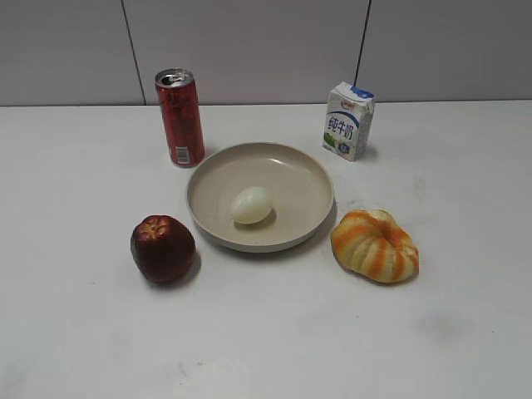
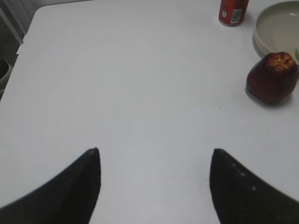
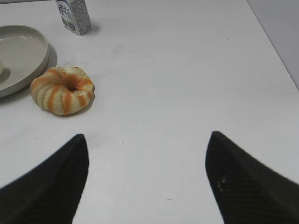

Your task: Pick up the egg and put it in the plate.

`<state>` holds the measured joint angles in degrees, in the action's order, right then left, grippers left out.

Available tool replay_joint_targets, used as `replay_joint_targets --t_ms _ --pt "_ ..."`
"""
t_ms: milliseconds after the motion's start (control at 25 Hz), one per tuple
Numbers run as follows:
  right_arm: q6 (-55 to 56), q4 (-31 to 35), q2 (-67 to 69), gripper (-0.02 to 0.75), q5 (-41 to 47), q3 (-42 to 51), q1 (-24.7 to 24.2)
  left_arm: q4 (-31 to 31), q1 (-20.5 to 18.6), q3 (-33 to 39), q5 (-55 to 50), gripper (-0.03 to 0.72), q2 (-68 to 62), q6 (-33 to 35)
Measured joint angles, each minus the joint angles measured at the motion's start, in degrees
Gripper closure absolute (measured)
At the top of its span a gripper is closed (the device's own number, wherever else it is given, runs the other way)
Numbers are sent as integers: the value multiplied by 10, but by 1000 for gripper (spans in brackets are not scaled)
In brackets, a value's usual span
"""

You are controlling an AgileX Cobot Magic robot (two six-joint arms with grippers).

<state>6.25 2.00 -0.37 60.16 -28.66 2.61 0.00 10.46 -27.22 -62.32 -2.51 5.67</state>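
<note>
The pale cream egg [image 1: 251, 204] lies inside the beige plate [image 1: 307, 179] at the table's middle. The plate's edge also shows in the left wrist view [image 2: 271, 32] and in the right wrist view [image 3: 28, 56], where a sliver of the egg [image 3: 1, 68] shows at the left edge. My left gripper [image 2: 154, 154] is open and empty over bare table, left of the plate. My right gripper [image 3: 147, 137] is open and empty over bare table, right of the plate. Neither gripper shows in the exterior view.
A dark red apple [image 1: 162, 248] sits left of the plate, a red can [image 1: 179, 117] behind it, a milk carton [image 1: 347, 120] at the back right, and an orange-striped pumpkin-shaped thing [image 1: 375, 246] right of the plate. The table's edges show in both wrist views.
</note>
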Motion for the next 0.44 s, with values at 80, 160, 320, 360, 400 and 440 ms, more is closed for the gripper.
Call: replay_joint_targets --t_ms 80,160,320,360,400,440 --pt "0 0 0 149 0 0 0 0 -7 0 0 153 2 0" --pt "0 0 0 149 0 0 0 0 -19 0 1 161 4 0" --pt "0 0 0 149 0 0 0 0 -46 0 0 170 25 0" --pt "0 0 0 149 0 0 0 0 -52 0 0 174 27 0" --pt "0 0 0 149 0 0 0 0 -56 0 0 176 26 0" --pt "0 0 0 149 0 0 0 0 -59 0 0 181 26 0"
